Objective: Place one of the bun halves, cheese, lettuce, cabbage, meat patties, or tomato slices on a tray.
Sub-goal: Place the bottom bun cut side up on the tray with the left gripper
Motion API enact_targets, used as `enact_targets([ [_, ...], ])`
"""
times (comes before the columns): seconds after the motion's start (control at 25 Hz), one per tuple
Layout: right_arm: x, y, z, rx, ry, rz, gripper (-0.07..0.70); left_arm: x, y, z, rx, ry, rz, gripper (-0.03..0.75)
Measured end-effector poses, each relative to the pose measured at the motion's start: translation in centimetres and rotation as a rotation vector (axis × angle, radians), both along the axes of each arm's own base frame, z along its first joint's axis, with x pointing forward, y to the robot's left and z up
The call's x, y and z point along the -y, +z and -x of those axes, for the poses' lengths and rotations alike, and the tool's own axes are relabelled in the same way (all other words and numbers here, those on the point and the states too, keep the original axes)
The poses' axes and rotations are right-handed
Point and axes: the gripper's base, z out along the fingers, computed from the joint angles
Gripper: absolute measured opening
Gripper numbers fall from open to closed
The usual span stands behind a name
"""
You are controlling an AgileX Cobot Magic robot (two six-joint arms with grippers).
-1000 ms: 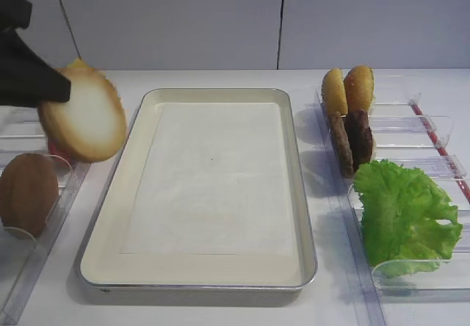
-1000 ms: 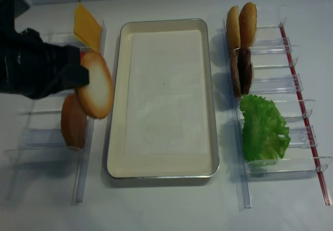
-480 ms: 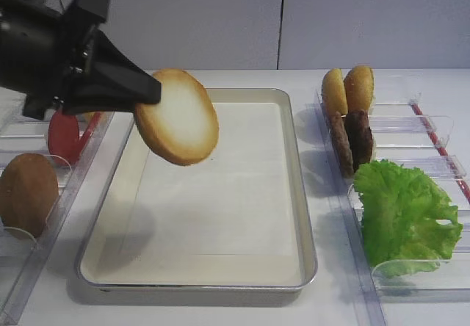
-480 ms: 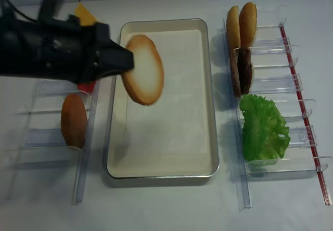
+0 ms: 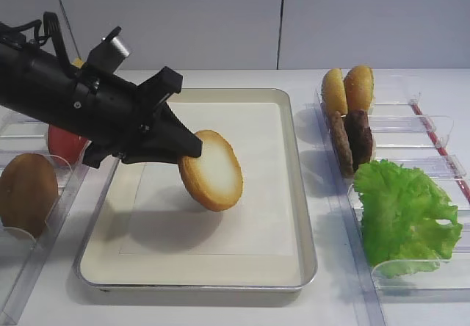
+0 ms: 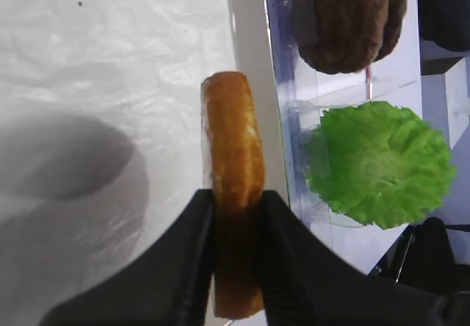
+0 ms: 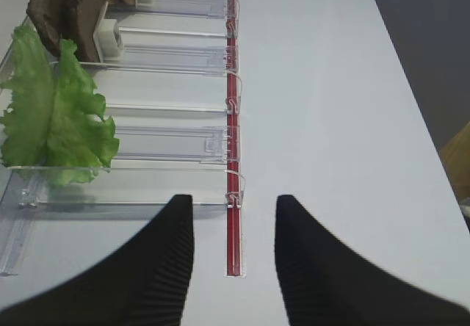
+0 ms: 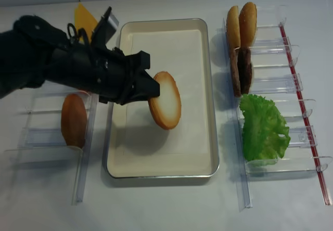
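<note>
Centrally, the tray [image 5: 305,216] is seen with only its white paper liner [image 8: 192,49] lying in it. To its right, a clear plastic rack [image 5: 433,124] holds two yellow-orange buns [image 5: 346,87], the meat patties [image 5: 351,141] standing on edge, and the lettuce [image 5: 404,216]. On the left, another clear rack [image 8: 36,137] holds an all-brown domed bun half [image 8: 74,120], a tomato slice [image 5: 64,142] and, further back, the cheese [image 8: 83,16].

The left arm is stretched from the left edge across the tray, angled down toward its middle. Its left gripper [image 6: 236,216] is clamped on the crust edge of the bun half [image 5: 213,170], which is held above the liner, apparently not yet resting on it. The bun half is carried nearly on edge, its pale cut face turned toward the tray's near right side.

The right gripper [image 7: 233,252] is seen over bare tabletop beside the right rack, its jaws apart and nothing between them.
</note>
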Motion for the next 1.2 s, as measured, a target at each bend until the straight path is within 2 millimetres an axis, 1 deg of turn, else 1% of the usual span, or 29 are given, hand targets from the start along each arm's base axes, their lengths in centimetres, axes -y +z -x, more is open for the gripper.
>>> enact_targets([
  [0.24, 0.0, 0.0, 0.0, 0.000, 0.000, 0.000, 0.274, 0.7, -1.3, -1.2, -0.016, 0.031, 0.078, 0.155],
  [0.4, 0.0, 0.0, 0.0, 0.000, 0.000, 0.000, 0.274, 0.8, -2.2, -1.5, -0.027, 0.025, 0.072, 0.155],
  [0.56, 0.0, 0.0, 0.0, 0.000, 0.000, 0.000, 0.274, 0.7, -2.7, -1.5, -0.030, 0.004, 0.044, 0.155],
  [1.04, 0.0, 0.0, 0.0, 0.000, 0.000, 0.000, 0.274, 0.6, -2.9, -1.3, -0.029, -0.023, 0.021, 0.154],
  [1.2, 0.0, 0.0, 0.0, 0.000, 0.000, 0.000, 0.274, 0.6, -4.0, -1.4, -0.078, -0.034, 0.000, 0.154],
])
